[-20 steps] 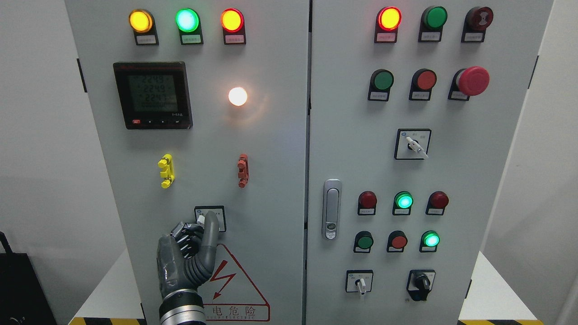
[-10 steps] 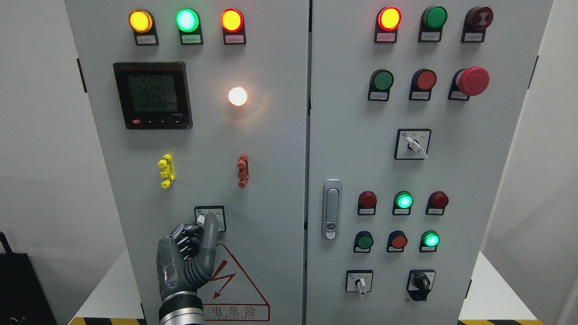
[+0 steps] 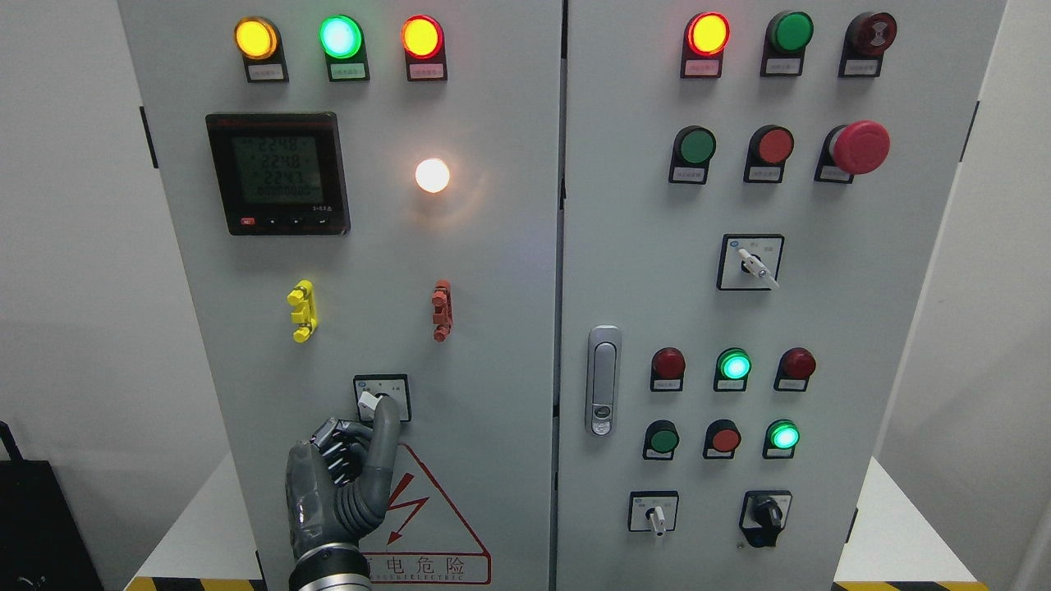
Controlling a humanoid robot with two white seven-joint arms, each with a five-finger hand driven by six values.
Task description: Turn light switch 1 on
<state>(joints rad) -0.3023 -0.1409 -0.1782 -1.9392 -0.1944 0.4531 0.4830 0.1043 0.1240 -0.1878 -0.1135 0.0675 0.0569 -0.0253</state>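
A small rotary selector switch (image 3: 381, 397) in a black-framed plate sits low on the left cabinet door, and its white knob (image 3: 366, 400) points up-left. My left hand (image 3: 359, 433) comes up from the bottom edge just below it. One grey finger is stretched up, its tip against the lower right of the knob. The other fingers are curled and hold nothing. A round white lamp (image 3: 432, 175) glows on the same door above. The right hand is out of view.
On the left door are a yellow clip (image 3: 302, 310), a red clip (image 3: 442, 309), a digital meter (image 3: 277, 173) and a warning sticker (image 3: 427, 525). The right door carries a metal latch handle (image 3: 603, 380), coloured buttons, lit lamps, selector switches and a red mushroom stop button (image 3: 860, 147).
My left hand has slid down a little, so the white knob that the finger covered now shows. The white lamp stays lit throughout.
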